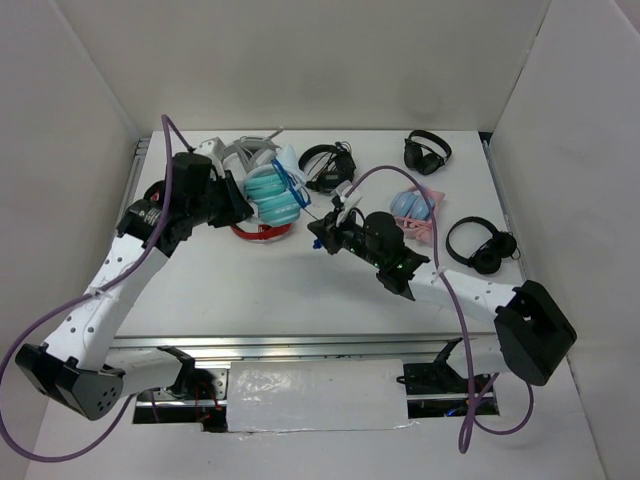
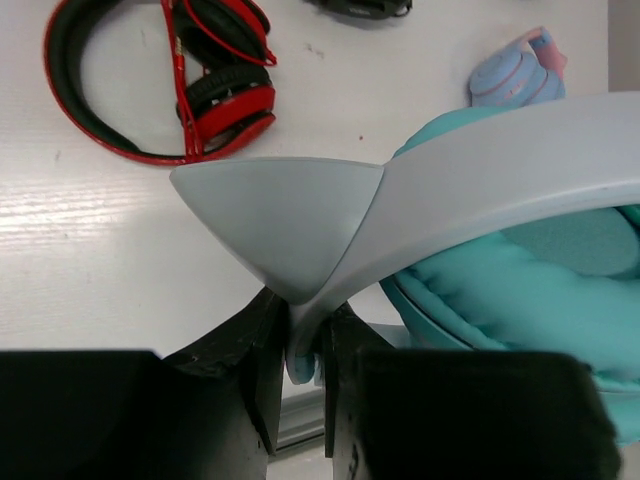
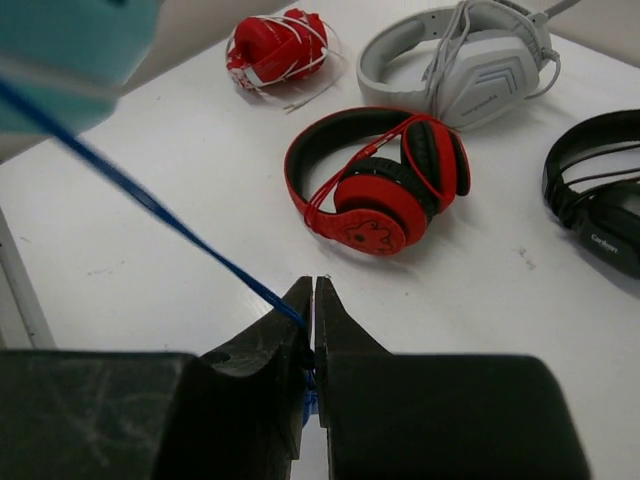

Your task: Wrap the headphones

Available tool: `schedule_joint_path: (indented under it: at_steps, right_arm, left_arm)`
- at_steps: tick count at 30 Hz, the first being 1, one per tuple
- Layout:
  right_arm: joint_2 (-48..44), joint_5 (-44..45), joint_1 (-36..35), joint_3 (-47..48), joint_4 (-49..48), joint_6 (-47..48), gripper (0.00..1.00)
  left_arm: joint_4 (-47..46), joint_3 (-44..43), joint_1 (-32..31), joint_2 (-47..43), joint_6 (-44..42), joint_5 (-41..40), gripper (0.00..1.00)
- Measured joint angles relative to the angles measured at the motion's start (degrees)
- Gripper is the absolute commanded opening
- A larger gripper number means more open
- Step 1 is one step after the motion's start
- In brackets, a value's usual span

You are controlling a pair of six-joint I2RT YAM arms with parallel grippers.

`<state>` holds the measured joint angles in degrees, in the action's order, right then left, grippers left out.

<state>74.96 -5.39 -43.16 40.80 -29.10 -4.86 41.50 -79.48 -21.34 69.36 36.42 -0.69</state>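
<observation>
Left wrist view first: our left hand (image 2: 303, 345) is clenched on the pale grey band of the teal headphones (image 2: 480, 290). The band's pointed part sits just ahead of the fingertips, and a padded cup lies to their right. Our right hand (image 3: 312, 300) pinches the thin blue cable (image 3: 150, 200), which runs taut from its fingertips up and to the left toward the teal cup. Red-and-black headphones (image 3: 380, 190) lie on the white bench (image 3: 150, 300) ahead of the right hand, apart from it.
</observation>
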Motion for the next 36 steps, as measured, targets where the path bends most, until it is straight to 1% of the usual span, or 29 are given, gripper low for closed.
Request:
schedule_joint_path:
  at_steps: [4, 6, 8, 10, 12, 14, 15, 16, 19, 23, 26, 28, 29, 33, 36]
  right_arm:
    - [1.7, -5.2, 2.7, -0.2, -3.5, 3.3, 0.14]
    - [1.9, -9.7, 4.7, -0.8, -5.4, 5.4, 0.14]
    - [1.9, -15.7, 7.3, -0.9, -5.7, 8.2, 0.15]
    - [1.9, -25.2, 11.2, 0.0, -3.0, 12.6, 0.16]
    - [2.0, -34.7, 14.8, 3.3, 5.0, 18.7, 0.16]
    - [3.1, -43.7, 17.5, 10.2, 19.6, 29.0, 0.17]
    - [4.1, -46.8, 18.6, 14.2, 27.1, 34.6, 0.21]
    - [5.1, -48.9, 19.4, 17.6, 33.7, 39.2, 0.25]
    - [9.0, -53.7, 20.7, 26.1, 51.9, 51.8, 0.33]
    - [13.0, -57.6, 22.6, 29.6, 69.2, 65.2, 0.37]
    - [14.6, -59.6, 24.1, 29.8, 78.7, 74.2, 0.4]
    - [14.6, -60.4, 25.0, 29.8, 83.4, 78.8, 0.42]
    - [14.6, -60.8, 25.4, 30.0, 85.1, 80.4, 0.45]
    - [14.3, -61.7, 26.4, 30.1, 88.8, 84.3, 0.49]
    - [13.7, -61.9, 27.0, 30.1, 89.5, 84.9, 0.53]
  left_arm:
    - [-0.5, 2.4, -1.7, -2.0, -0.3, 3.0, 0.0]
    - [-1.8, 3.7, -3.1, -2.5, -0.7, 4.5, 0.0]
    - [-2.9, 5.0, -5.0, -2.8, -2.0, 5.7, 0.0]
    - [-3.5, 6.3, -7.9, -3.0, -3.3, 5.9, 0.0]
    - [-4.2, 8.0, -11.4, -3.0, -4.3, 5.2, 0.0]
    - [-5.3, 10.1, -14.8, -3.1, -5.5, 4.6, 0.0]
    - [-5.9, 11.1, -16.3, -3.3, -6.3, 4.3, 0.0]
    - [-6.4, 12.0, -17.8, -3.4, -6.7, 4.0, 0.0]
    - [-7.6, 13.5, -22.6, -3.6, -7.9, 1.3, 0.0]
    - [-8.1, 13.9, -26.8, -3.6, -9.4, -0.5, 0.0]
    - [-7.9, 14.0, -27.5, -3.6, -9.5, -0.7, 0.0]
    - [-7.8, 14.1, -27.1, -3.6, -9.3, -0.6, 0.0]
    - [-7.6, 14.2, -26.8, -3.6, -9.1, -0.5, 0.0]
    - [-7.0, 14.3, -25.6, -3.6, -8.2, -0.7, 0.0]
    - [-6.9, 14.9, -24.7, -3.6, -7.3, -1.1, 0.0]
